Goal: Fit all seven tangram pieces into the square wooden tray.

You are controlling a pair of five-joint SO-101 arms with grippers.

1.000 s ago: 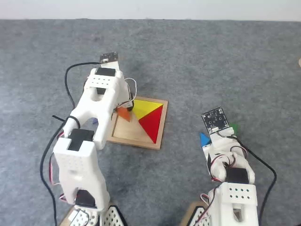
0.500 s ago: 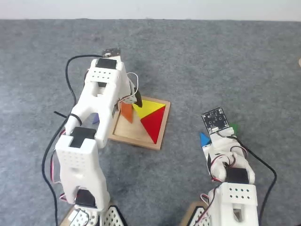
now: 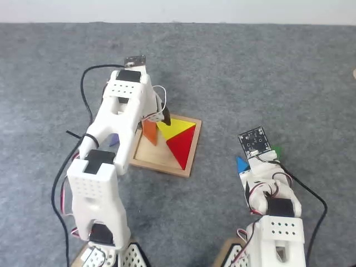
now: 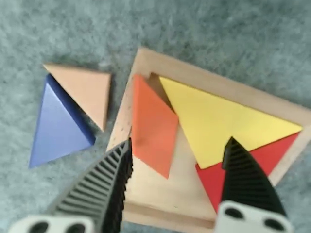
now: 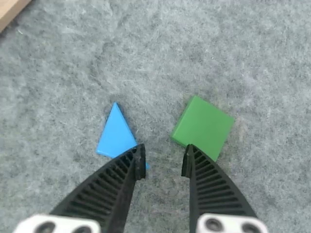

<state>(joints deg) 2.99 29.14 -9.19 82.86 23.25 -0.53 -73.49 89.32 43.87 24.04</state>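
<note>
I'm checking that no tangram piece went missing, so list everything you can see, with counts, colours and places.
wooden tray: 1, light wood, on the carpet
yellow triangle: 1, in the tray
red triangle: 1, in the tray
orange parallelogram: 1, partly over the tray's rim
peach triangle: 1, outside the tray
dark blue triangle: 1, touching the peach one
light blue triangle: 1, on the carpet
green square: 1, on the carpet
carpet: 1, grey
left gripper: 1, open, over the tray
right gripper: 1, open, between light blue triangle and green square
</note>
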